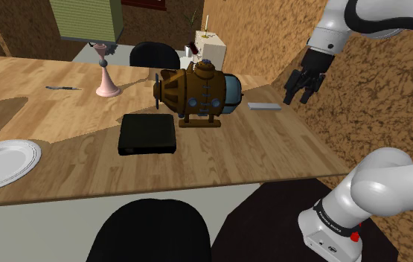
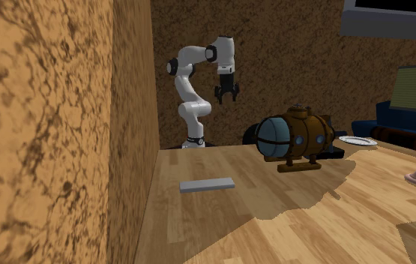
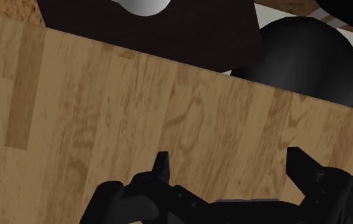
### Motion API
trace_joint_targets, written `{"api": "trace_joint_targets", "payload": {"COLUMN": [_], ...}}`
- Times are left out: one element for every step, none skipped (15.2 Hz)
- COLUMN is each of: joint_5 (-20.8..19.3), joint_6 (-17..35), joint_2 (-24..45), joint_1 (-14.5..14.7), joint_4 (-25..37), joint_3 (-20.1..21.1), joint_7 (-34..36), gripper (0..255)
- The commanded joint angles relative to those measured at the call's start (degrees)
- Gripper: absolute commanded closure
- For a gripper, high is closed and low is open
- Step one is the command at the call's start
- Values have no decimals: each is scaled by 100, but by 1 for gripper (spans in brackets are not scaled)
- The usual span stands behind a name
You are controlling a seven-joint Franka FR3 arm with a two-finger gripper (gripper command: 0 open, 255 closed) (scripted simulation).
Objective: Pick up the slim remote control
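Shoulder view shows the black gripper (image 1: pixel 298 95) hanging in the air near the right edge of the wooden table (image 1: pixel 286 160), its fingers apart and clasping nothing; in the wrist view bare planks lie between them. Just to the shoulder view's left of the gripper and lower, the slim grey remote control (image 1: pixel 264 106) lies flat on the table, untouched. Further left stands a brass submarine model (image 1: pixel 197 91), with a black box (image 1: pixel 147 134) nearer and a white plate (image 1: pixel 4 162) at the near left.
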Motion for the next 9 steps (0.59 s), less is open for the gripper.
{"api": "trace_joint_targets", "payload": {"joint_5": [0,-117,-235,-353,-470,-585,-696,-804,-908], "joint_6": [0,84,173,268,367,473,583,698,817], "joint_2": [0,9,30,62,106,162,230,309,401], "joint_1": [0,-9,-16,-22,-29,-37,-44,-51,-53], "joint_4": [0,-84,-159,-225,-282,-330,-368,-396,-415], "joint_3": [0,-122,-248,-375,-504,-633,-762,-891,-1022], "joint_7": [0,-253,-503,-753,-1002,-1251,-1499,-1747,-1993], "gripper": [0,0,0,0,0,0,0,0,0]}}
